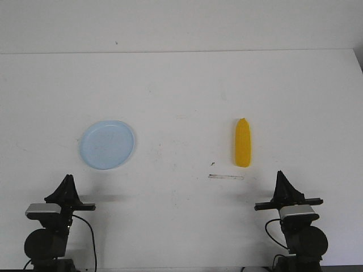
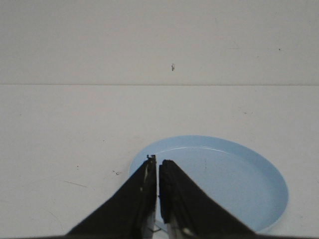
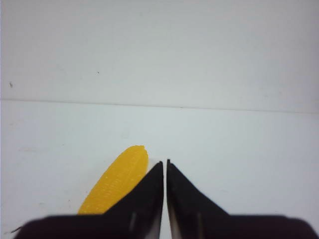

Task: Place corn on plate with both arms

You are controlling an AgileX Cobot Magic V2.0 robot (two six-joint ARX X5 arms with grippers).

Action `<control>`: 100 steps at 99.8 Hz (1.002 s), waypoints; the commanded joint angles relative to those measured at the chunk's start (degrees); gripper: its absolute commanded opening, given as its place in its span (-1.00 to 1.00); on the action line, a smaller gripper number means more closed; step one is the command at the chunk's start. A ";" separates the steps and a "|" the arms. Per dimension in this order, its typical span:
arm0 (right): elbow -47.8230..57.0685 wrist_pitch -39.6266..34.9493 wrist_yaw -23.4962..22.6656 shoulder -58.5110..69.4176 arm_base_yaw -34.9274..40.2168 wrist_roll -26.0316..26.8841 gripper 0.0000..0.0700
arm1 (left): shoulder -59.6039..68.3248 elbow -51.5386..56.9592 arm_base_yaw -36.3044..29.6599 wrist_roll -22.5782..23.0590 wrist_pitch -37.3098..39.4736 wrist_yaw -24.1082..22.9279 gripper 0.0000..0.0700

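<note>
The yellow corn (image 1: 243, 143) lies flat on the white table right of centre, its tapered end pointing away from me. The pale blue plate (image 1: 107, 144) sits left of centre and holds nothing. My left gripper (image 1: 67, 180) is shut and empty near the table's front edge, just short of the plate; the left wrist view shows its tips (image 2: 158, 160) over the plate's left part. My right gripper (image 1: 281, 175) is shut and empty, in front of and to the right of the corn. The corn (image 3: 117, 179) is partly hidden behind it in the right wrist view (image 3: 165, 161).
A small dark scuff mark (image 1: 226, 177) lies on the table just in front of the corn. The table's far edge (image 1: 181, 52) meets a pale wall. Both arm bases (image 1: 48, 238) stand at the front edge.
</note>
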 commanded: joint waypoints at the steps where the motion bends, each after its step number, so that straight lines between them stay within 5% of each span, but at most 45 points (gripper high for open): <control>1: -0.07 0.72 0.00 0.09 0.09 -0.24 -0.96 | -0.09 -1.22 0.00 -0.26 0.70 -0.11 -0.99; 25: -0.07 0.72 0.00 0.09 0.09 -0.24 -0.96 | -0.09 -1.20 0.07 -1.05 2.16 -0.15 -0.99; 60: -0.07 0.72 0.00 0.07 0.09 -0.24 -0.96 | 0.61 8.04 0.07 -14.12 4.48 -0.15 -0.99; 86: -0.07 0.72 0.00 0.09 0.09 -0.24 -0.96 | 7.82 23.54 0.07 -13.11 -5.20 -0.15 -0.99; 100: -0.07 0.72 0.00 0.09 0.09 -0.24 -0.96 | 15.21 30.73 0.07 -8.31 -7.13 -0.13 -0.99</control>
